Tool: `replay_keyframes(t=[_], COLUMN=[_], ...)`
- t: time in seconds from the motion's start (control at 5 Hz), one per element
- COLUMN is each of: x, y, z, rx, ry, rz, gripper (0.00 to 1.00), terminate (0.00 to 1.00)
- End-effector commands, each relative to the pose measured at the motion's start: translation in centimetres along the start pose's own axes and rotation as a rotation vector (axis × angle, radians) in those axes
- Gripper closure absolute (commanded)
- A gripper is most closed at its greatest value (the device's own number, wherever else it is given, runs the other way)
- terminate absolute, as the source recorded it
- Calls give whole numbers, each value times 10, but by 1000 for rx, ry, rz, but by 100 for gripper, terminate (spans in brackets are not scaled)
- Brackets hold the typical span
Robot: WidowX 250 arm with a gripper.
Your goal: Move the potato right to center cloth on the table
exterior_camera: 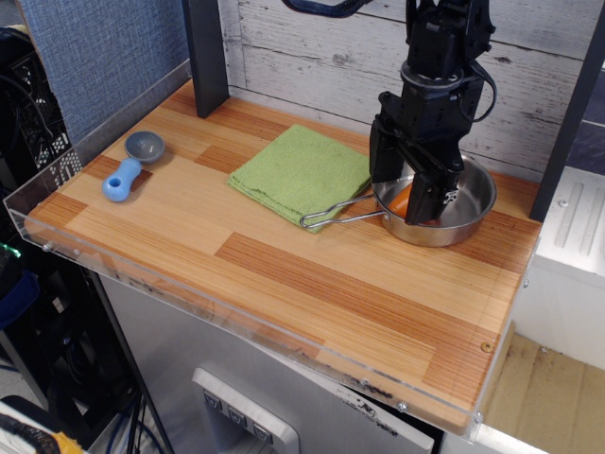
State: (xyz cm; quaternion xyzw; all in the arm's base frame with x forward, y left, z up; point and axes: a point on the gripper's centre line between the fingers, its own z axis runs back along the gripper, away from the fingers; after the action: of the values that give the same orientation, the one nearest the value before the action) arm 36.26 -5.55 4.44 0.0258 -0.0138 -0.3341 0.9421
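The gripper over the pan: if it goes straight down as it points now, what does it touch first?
Most likely the potato lying in the pan. The gripper points down with its fingers on either side of it, though depth from this single view is uncertain.

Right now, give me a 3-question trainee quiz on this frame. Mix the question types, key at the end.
1. True or false: the small orange tapered toy potato lies on the square light-green woven cloth.
2. Multiple choice: the black gripper is over A) the blue plastic scoop, B) the round steel pan, C) the cloth.
3. Fill in: the pan's wire handle points toward the ____ and its end overlaps that item's edge.

Key
1. False. It sits in the pan, mostly hidden behind the gripper.
2. B. The jaws are lowered into the pan around the potato; they have not closed.
3. Cloth.
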Motion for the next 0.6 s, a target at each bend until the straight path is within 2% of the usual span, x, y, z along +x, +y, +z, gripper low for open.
replay_keyframes(t=[0.0,0.2,0.4], x=[7,9,10], y=[14,17,15], z=[12,5,-15], rx=[20,23,15], ry=[-76,-81,-36], rz=[28,26,13], gripper=[0,0,0], terminate=[0,0,0])
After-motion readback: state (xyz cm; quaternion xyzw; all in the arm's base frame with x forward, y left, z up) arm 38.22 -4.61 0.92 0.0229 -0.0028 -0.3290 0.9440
